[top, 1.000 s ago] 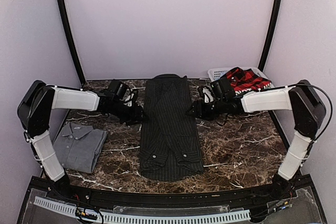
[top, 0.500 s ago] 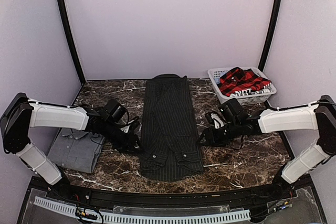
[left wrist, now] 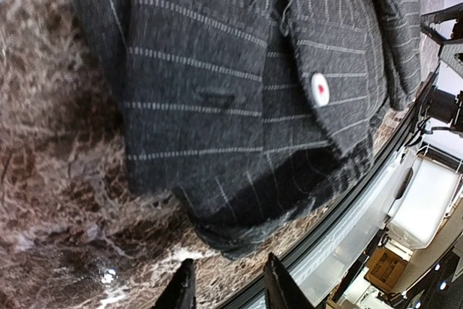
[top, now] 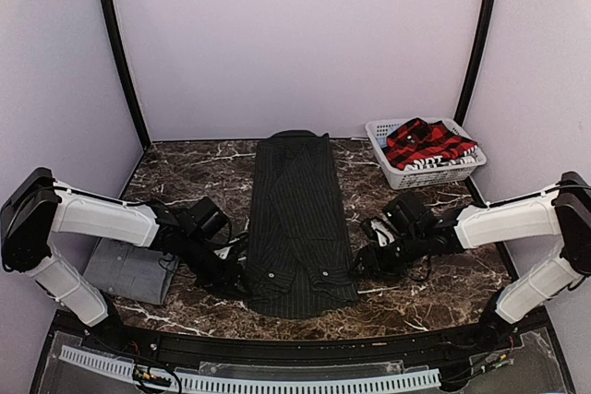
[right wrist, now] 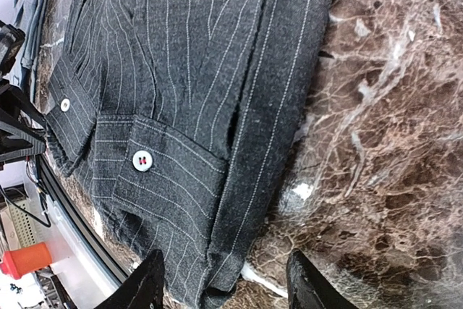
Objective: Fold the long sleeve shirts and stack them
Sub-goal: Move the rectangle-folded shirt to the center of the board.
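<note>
Top view: the white slatted plastic basket (top: pixel 434 174) sits to the far right of the pinstripe shirt (top: pixel 297 219). The plaid shirt (top: pixel 427 143) is bunched inside it, red-and-black cloth heaped above the rim. We see the pinstripe shirt laid flat as a long narrow strip on the worktop (top: pixel 416 292), collar end far, cuffs w/ pale buttons at the near end. The grey shirt (top: pixel 129 269), folded flat, lies well left of it, partly under the left arm. The left gripper (top: pixel 238 281) is low at the strip's near-left corner and the right gripper (top: pixel 363 260) low at its near-right edge. The worktop is dark brown marble-look stone w/ white veins, glossy.

Left wrist view: we get woven black cloth w/ fine pale stripes, a layered cuff and one white button (left wrist: pixel 320 89). The left gripper (left wrist: pixel 228 291) has its fingers apart, w/ bare worktop btw them just off the hem. It's pinching nothing.

Right wrist view: same striped weave w/ stacked fold edges and a cuff button (right wrist: pixel 142 161). The right gripper (right wrist: pixel 228 287) is spread wide, straddling the shirt's corner w/o clamping it. Veined stone shows beside the cloth.
</note>
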You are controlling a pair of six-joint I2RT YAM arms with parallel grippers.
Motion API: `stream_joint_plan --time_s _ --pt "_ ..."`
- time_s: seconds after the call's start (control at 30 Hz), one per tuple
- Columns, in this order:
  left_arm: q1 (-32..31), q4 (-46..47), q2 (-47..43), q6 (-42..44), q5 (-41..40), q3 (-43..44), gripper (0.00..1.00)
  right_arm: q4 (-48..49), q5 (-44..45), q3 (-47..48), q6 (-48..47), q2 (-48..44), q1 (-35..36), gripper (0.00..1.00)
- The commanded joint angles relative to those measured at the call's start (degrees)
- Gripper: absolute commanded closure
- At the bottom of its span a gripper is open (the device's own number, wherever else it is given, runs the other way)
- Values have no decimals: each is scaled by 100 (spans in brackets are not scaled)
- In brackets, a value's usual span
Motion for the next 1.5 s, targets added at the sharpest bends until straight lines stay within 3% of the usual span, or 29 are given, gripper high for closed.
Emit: stream_joint_plan --time_s 0.0,0.13,0.23,0.47,0.77,1.33,1.47 --pt "-94 -320 -182 -50 -117 -92 70 288 -135 -175 127 6 91 45" --pt "-89 -659 -612 4 -473 101 70 366 -175 -192 170 72 95 45" --pt "-1 -590 -857 -110 -691 146 63 473 -166 -203 280 74 95 45" --pt "857 -146 -827 -293 -738 -5 53 877 -234 -403 612 77 96 46" --pt "1032 821 10 -307 -123 -61 55 1192 -226 -582 755 192 95 48" --pt "559 831 665 -517 9 -21 60 1630 -247 -693 982 396 95 54" --pt "458 686 723 -528 30 -19 67 1660 -312 -707 973 429 95 60"
